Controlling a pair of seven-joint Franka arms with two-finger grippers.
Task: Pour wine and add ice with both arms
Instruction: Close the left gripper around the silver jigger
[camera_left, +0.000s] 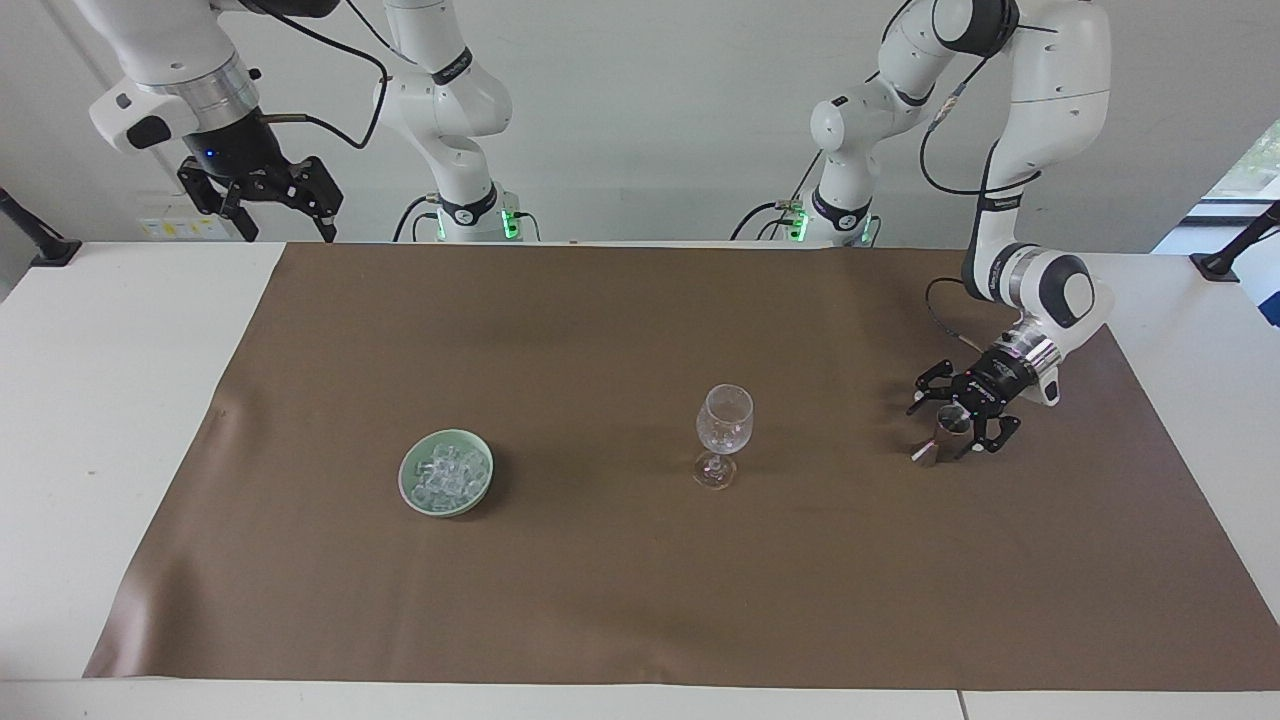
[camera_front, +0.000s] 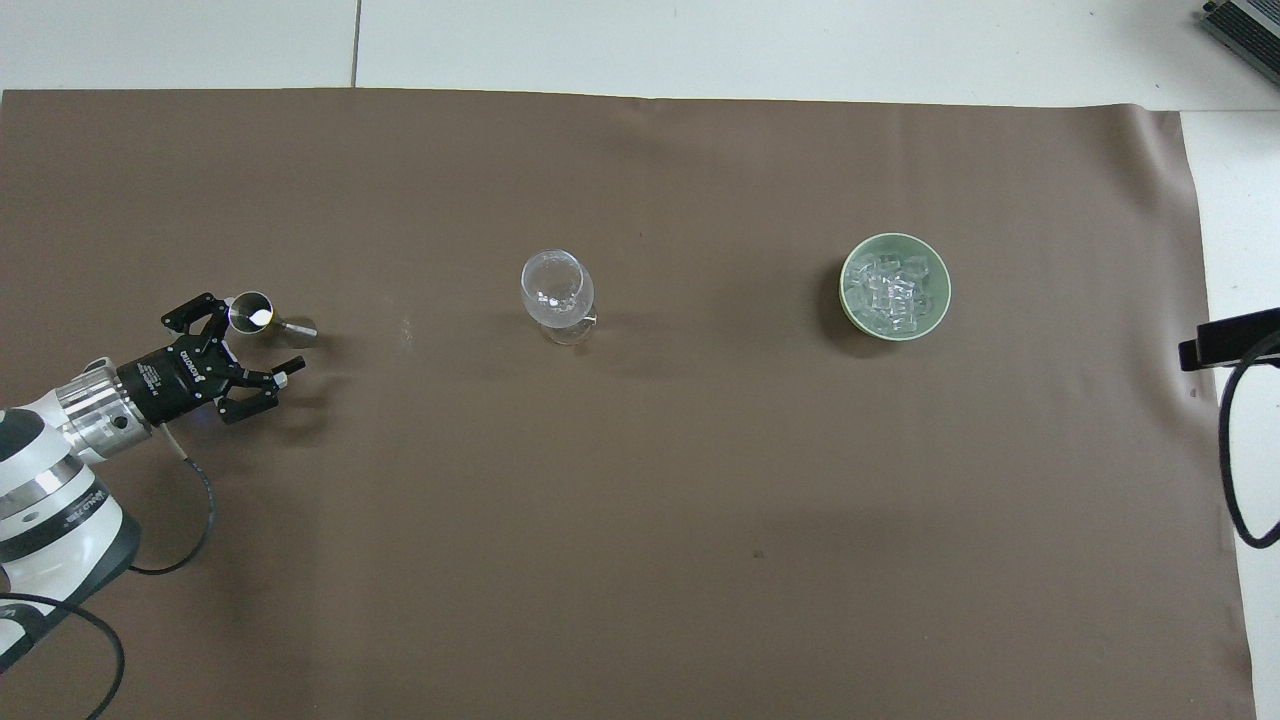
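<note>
A small metal jigger (camera_left: 941, 436) (camera_front: 252, 313) stands on the brown mat toward the left arm's end. My left gripper (camera_left: 950, 418) (camera_front: 252, 338) is low at the jigger, open, one finger on each side of it and not closed on it. Whether the jigger holds wine cannot be told. The clear stemmed glass (camera_left: 725, 421) (camera_front: 556, 286) stands upright mid-mat. The ice (camera_left: 447, 473) (camera_front: 889, 291) lies heaped in a pale green bowl (camera_left: 412, 490) (camera_front: 938, 312) toward the right arm's end. My right gripper (camera_left: 287, 234) waits raised and open over its own end of the table.
The brown mat (camera_left: 640, 590) (camera_front: 640, 520) covers most of the white table (camera_left: 110, 400). A black part with a cable (camera_front: 1230, 340) shows at the overhead view's edge by the right arm's end.
</note>
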